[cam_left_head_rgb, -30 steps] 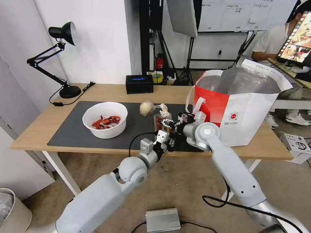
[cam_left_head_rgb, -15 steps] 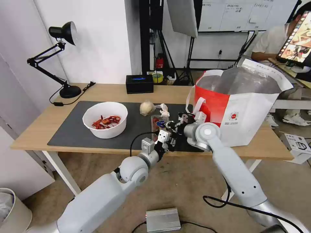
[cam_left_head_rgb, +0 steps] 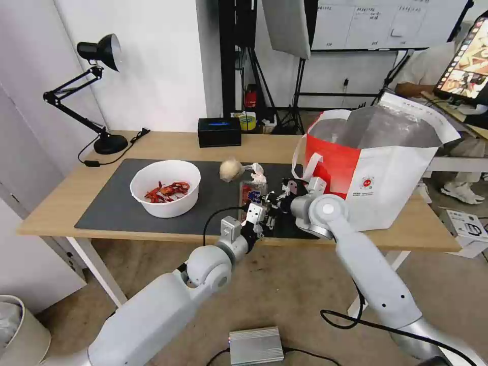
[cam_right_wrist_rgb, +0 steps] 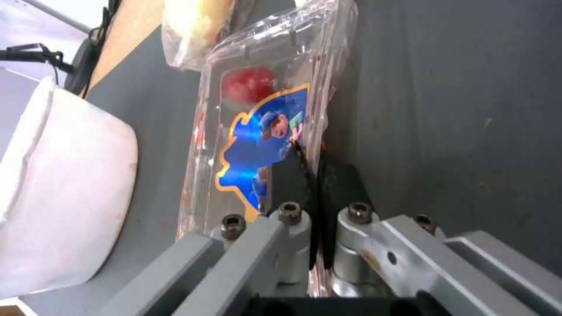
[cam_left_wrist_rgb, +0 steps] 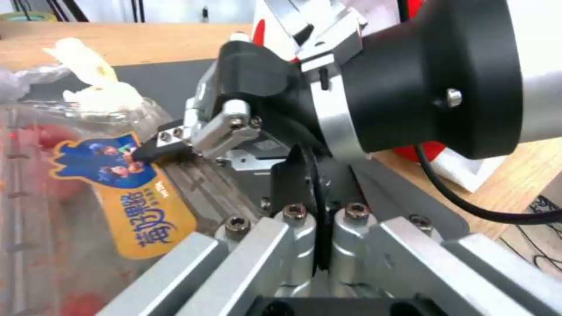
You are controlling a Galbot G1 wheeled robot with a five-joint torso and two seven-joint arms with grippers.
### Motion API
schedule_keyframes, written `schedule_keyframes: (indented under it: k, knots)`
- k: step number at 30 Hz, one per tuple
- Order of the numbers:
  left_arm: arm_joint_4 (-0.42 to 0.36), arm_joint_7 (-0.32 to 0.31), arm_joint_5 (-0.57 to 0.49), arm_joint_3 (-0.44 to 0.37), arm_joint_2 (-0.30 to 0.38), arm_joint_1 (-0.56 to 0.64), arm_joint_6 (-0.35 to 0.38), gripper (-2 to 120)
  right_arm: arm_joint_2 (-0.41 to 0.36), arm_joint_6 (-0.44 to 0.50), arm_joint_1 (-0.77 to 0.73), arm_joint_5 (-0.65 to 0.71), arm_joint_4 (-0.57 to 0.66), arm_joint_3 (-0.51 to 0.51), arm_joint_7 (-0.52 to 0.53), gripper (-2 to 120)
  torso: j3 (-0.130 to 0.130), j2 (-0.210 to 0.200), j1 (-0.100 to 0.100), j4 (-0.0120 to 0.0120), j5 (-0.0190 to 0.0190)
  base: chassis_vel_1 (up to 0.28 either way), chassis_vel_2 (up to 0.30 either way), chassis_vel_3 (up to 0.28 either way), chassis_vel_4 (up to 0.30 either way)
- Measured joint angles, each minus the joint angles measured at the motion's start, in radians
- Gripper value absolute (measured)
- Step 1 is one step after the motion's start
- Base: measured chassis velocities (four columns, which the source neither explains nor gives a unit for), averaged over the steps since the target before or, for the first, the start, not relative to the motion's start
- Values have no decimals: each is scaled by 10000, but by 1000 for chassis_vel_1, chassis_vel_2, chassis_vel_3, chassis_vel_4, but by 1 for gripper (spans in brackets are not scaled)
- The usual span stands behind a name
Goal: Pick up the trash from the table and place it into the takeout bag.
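At the frame's centre, the right gripper (cam_right_wrist_rgb: 316,175) has its jaws pinched on the clear tray's (cam_right_wrist_rgb: 257,114) edge; the left gripper's (cam_left_wrist_rgb: 319,175) jaws are closed, empty.

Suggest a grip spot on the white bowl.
Take the near rim of the bowl from above, one finger inside and one outside the wall. It stands upright and open on the mat, probably too wide to span, and the shells lie low in the middle, leaving the rim free.

Clear glossy plastic tray (cam_right_wrist_rgb: 263,114), matt grey mat (cam_right_wrist_rgb: 445,87), wood table (cam_left_head_rgb: 168,145)
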Motion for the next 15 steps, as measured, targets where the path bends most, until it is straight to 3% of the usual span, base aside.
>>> schedule_keyframes:
  k: [7, 15]
  knots:
    - [-199, 0, -13, -301, 219, 200, 0, 0, 49, 23, -11, -6, -22, 57, 18, 0, 0, 1, 0, -1, -2, 0, 0, 0, 0]
    - [-849, 50, -83, -1038, 1055, 919, -12, 0, 35, 30, -62, -21, 17, 126, 29, 0, 0, 1, 0, 0, -1, 0, 0, 0, 0]
